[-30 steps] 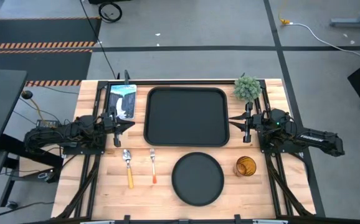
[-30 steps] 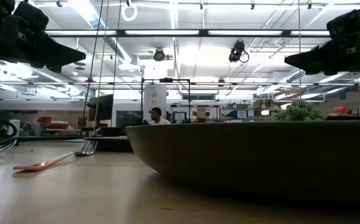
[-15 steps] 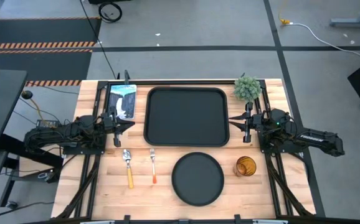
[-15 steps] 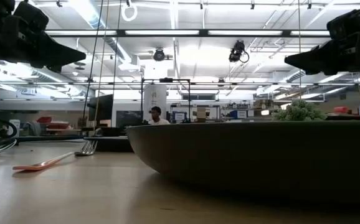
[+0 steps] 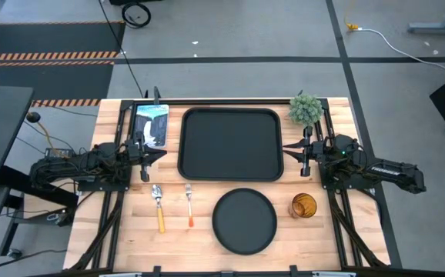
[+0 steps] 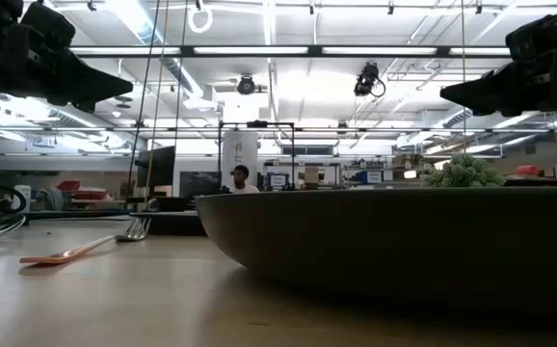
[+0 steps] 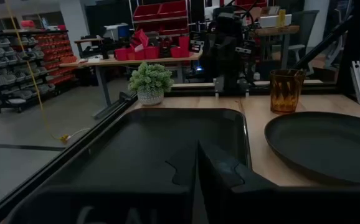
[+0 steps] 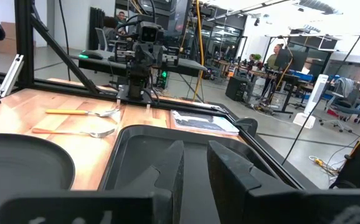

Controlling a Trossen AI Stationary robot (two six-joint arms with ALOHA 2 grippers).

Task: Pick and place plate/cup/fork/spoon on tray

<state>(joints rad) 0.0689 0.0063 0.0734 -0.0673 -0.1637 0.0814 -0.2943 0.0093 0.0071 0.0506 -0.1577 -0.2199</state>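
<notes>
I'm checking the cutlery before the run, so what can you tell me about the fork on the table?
The fork is slim, with silver metal tines and an orange handle that looks like plastic. It lies flat on the wooden table, tines pointing toward the tray, handle toward the near edge. It sits apart between the spoon and the plate, roughly parallel to the spoon. Nothing touches it but the table; neither tool is at it.

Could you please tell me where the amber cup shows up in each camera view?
High view: the cup stands on bare wood right of the plate.
Low view: not visible.
Left wrist view: cup beyond the plate.
Right wrist view: not visible.
Shared landmark: the plate.
</notes>
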